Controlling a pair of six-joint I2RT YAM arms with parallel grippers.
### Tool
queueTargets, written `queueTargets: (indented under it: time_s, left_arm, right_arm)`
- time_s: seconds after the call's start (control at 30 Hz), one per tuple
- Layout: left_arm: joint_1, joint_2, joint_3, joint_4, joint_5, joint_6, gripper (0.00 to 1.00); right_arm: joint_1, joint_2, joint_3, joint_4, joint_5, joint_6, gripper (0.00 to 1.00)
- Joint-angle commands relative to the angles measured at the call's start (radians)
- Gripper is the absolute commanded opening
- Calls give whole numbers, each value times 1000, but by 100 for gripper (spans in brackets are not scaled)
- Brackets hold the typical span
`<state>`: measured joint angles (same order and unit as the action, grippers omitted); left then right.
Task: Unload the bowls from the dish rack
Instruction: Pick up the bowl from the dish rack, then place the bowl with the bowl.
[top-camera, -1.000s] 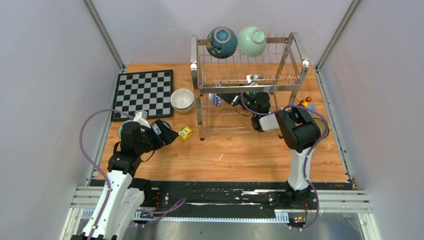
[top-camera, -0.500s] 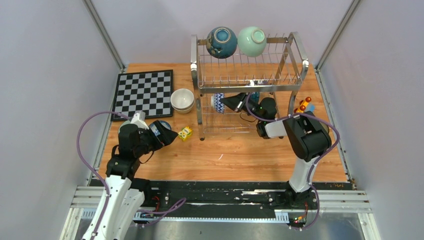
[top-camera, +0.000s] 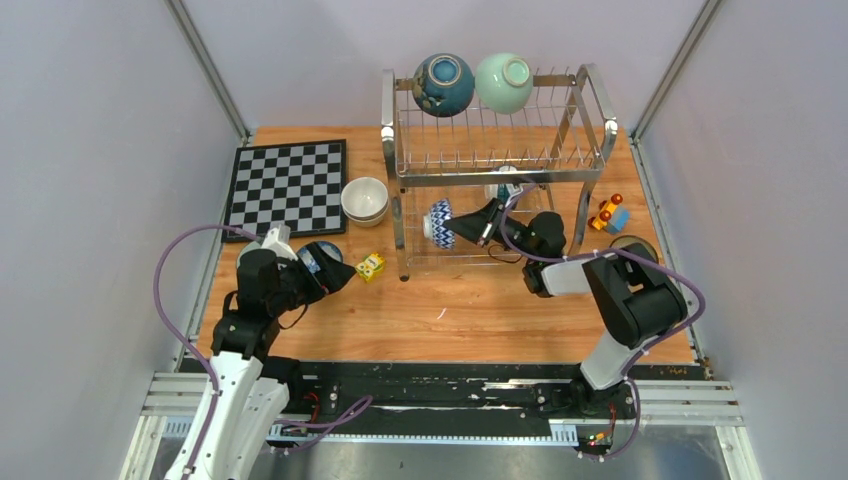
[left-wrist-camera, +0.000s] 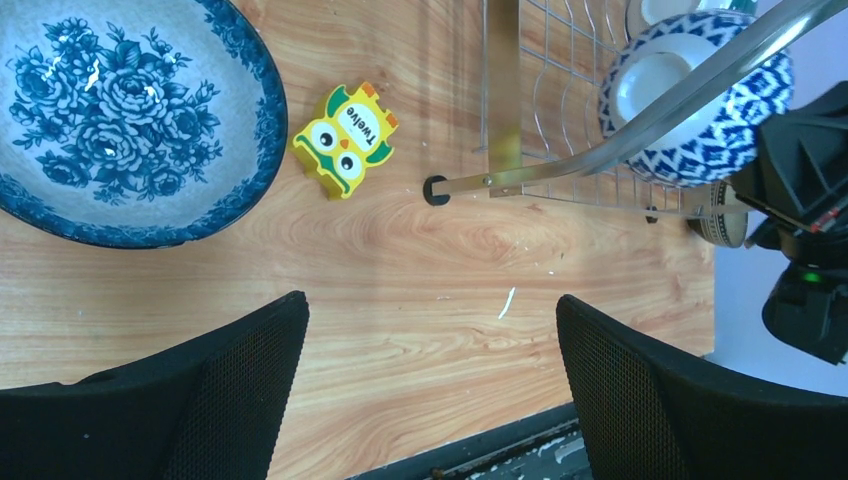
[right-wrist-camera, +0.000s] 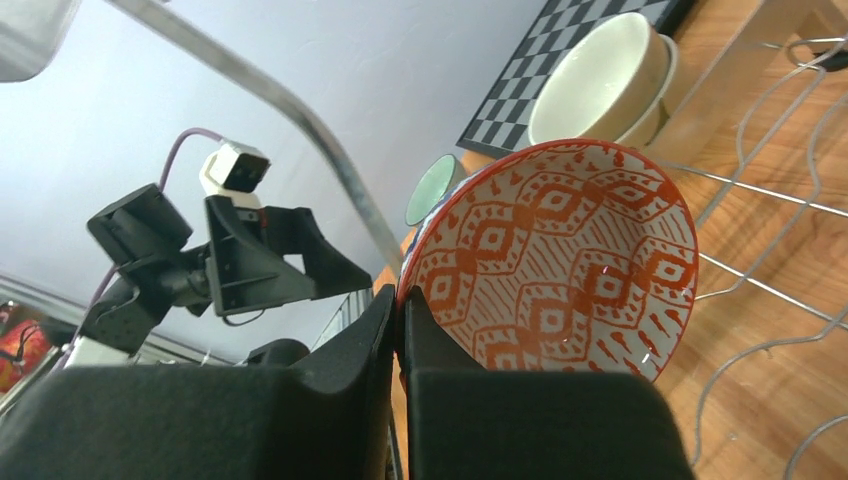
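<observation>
Red-diamond inside, blue-zigzag outside: patterned bowl (right-wrist-camera: 560, 260) is tipped on edge at the left end of the dish rack (top-camera: 500, 175) lower tier. Right gripper (right-wrist-camera: 400, 320) is clamped on its rim. Can't tell if it touches the wires.

Step in hand looks like pulling this bowl out. Next move must clear the frame tube (left-wrist-camera: 560, 165), then set down on the table (top-camera: 480, 310), maybe by the cream bowl stack (top-camera: 365, 200).

Left gripper (left-wrist-camera: 430, 310) hangs wide open and empty beside the blue floral bowl (left-wrist-camera: 120, 120). Dark blue bowl (top-camera: 443, 84) and mint green bowl (top-camera: 503, 82) sit on the top tier, not yet unloaded.
</observation>
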<state>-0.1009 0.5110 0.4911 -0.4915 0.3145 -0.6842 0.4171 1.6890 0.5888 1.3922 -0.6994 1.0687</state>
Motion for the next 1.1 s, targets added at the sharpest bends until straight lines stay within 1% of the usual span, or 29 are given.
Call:
queueTargets:
  time_s: [0.0,0.2,0.4,0.5,0.6,0.63,0.8,0.87,0.93,1.0,1.07]
  left_arm:
    - [2,-8,3,-6,24,-9,95]
    - [1,13,27,-10,28,-3,94]
    - [2,57,73,-32,4,46,94]
    - [2,89,127,-73,-57,77,95]
    - [1,115,167,-116,-131,73,96]
    - [1,115,170,-115,-151,61,97]
    - [2,86,136,-83,-202,-19,97]
    - [3,67,115,-73,-246,-78,98]
    - [2,54,97,-50,-240,-113,100]
    - [2,61,84,-8,-172,-122,100]
    - [2,82,84,29,-78,-80,100]
  right_arm:
    - [23,-88,-30,74,-55,7,0]
    - [28,-204,-106,30,-108,-2,0]
    - [36,-366,-195,-106,-141,-82,0]
    - [40,-464,-233,-191,-159,-128,0]
    - [44,-585,-254,-366,-183,-223,0]
    - [46,-624,-258,-460,-193,-261,0]
    - [60,-831,-282,-754,-220,-387,0]
    - [99,-941,-274,-909,-178,-457,0]
    - [171,-1015,-244,-1091,-98,-556,0]
    - [269,-1062,-209,-1262,19,-649,0]
    - [360,-1089,-183,-1361,129,-704,0]
